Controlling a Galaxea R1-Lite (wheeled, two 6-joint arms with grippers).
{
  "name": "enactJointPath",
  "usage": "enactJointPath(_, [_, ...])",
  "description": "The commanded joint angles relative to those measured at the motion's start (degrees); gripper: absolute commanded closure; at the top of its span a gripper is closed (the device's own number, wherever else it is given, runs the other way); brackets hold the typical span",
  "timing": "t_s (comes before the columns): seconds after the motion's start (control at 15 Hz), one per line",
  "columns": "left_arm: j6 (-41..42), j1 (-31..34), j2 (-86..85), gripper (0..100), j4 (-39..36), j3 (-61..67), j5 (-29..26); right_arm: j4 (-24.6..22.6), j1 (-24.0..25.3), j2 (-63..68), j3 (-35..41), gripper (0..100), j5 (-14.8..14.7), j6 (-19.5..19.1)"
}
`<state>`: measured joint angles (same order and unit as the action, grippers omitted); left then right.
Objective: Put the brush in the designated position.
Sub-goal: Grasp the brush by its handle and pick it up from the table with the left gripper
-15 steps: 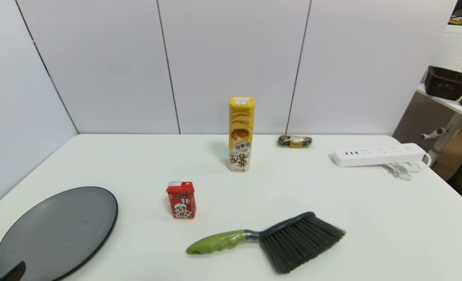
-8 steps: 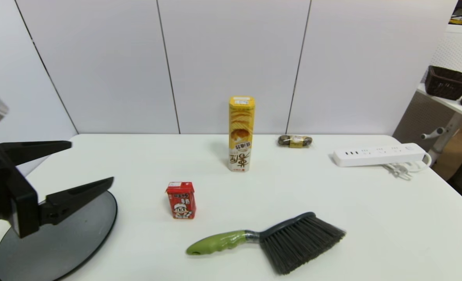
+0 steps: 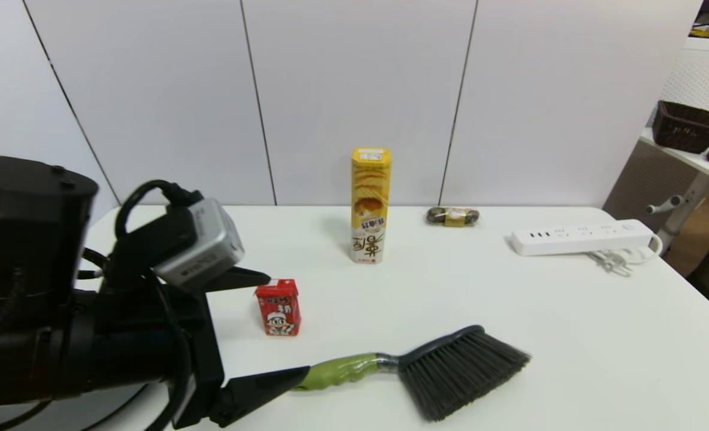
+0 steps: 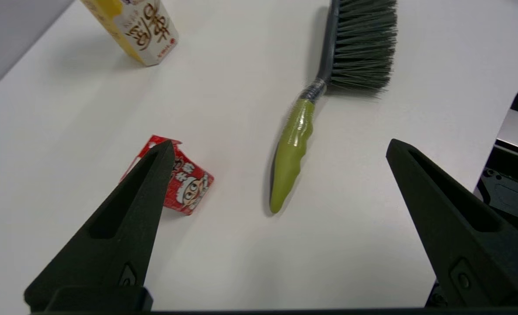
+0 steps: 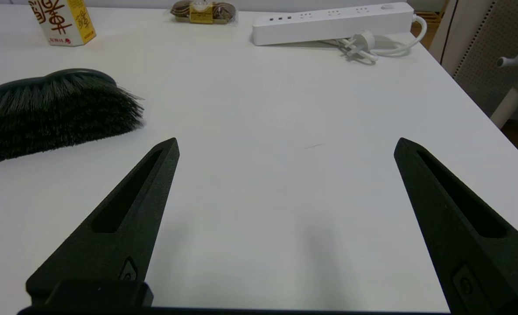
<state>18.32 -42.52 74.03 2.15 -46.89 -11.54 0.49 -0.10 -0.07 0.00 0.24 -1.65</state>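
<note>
The brush [image 3: 444,371] lies flat near the table's front edge, lime-green handle [image 3: 342,371] pointing left and grey-black bristles to the right. My left gripper [image 3: 287,324] hangs open above the table just left of the handle's tip, one finger near the red carton and the other by the handle end. The left wrist view shows the handle [image 4: 292,148] between the wide-spread fingers of that gripper [image 4: 280,142], which holds nothing. My right gripper [image 5: 285,140] is open and empty over bare table, with the bristles [image 5: 53,113] off to its side.
A red drink carton [image 3: 278,308] stands just behind the handle. A tall yellow chip tube [image 3: 370,206], a wrapped snack [image 3: 453,216] and a white power strip [image 3: 581,237] sit farther back. A dark round plate [image 3: 79,416] at the front left is mostly hidden under my left arm.
My left arm has swung in from the left edge, across the dark plate, to the brush handle's tip with its fingers open. The brush has not moved.
</note>
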Motion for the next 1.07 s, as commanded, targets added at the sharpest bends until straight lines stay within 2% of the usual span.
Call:
enactJointPath(0.07, [0.13,-3.18,7.44,0,0.14,0.57,0.12,0.04,0.01,0.07,0.09,0,0.02,-0.11])
enactJointPath(0.67, [-0.57,-8.28,23.44,0,-0.3,-6.82,-0.76,0.04,0.01,0.07,0.09,0,0.02,-0.02])
enactJointPath(1.07, [-0.66,-9.07,32.14,0,-8.65,-9.8,-0.67,-0.05,0.01,0.07,0.09,0,0.02,-0.02])
